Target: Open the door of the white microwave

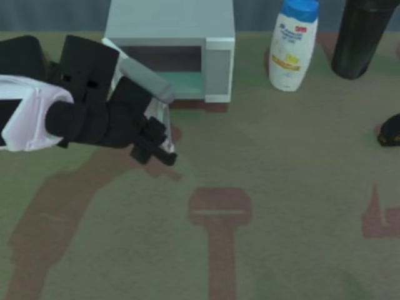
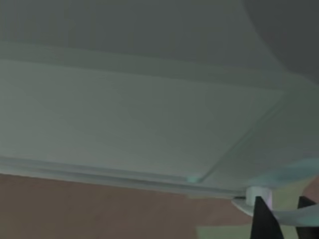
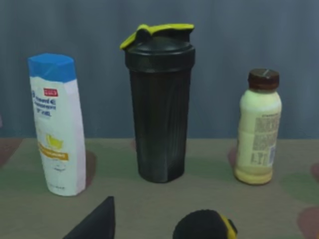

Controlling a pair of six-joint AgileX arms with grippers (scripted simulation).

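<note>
Left gripper (image 1: 156,147) sits at nine o'clock on the table, at the free edge of the door (image 1: 150,84), presumably to drag it outward; whether its fingers are apart or clamped, I cannot tell. Swung out toward five o'clock, the door is already well open, exposing the teal floor of the white microwave (image 1: 172,25) at twelve o'clock. At one o'clock stand a white bottle (image 1: 292,47) and a dark shaker (image 1: 359,37). Right arm is parked out of the top view at three o'clock.

Overhead view; wrist views close, right one sharing bottle (image 1: 293,45) with overhead.
</note>
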